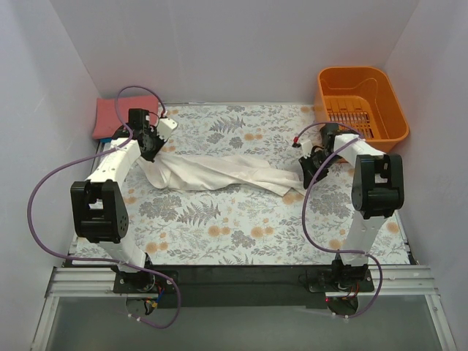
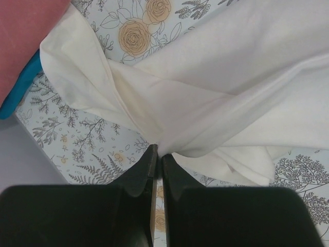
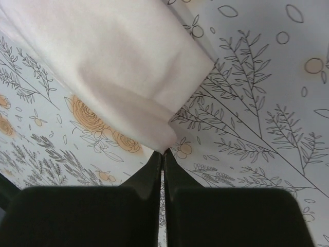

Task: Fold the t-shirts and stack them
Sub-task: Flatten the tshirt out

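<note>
While a salmon-red cloth shirt (image 1: 115, 115) lies apparently folded at upper left, the left pincer (image 1: 153, 150) and right pincer (image 1: 307, 172) each pinch the crumpled white cloth t-shirt (image 1: 212, 173), strung mid-frame across the floral surface (image 1: 234, 230); its folding looks barely begun.

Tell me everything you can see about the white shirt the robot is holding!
The white shirt is soft, creamy cloth, plain on the side that shows. It is not folded yet. It is bunched into a long, wrinkly band stretched across the flowery table cover, from left to right. The left fingers are shut on one end. The right fingers are shut on the other end, at what looks like a hemmed edge.
</note>
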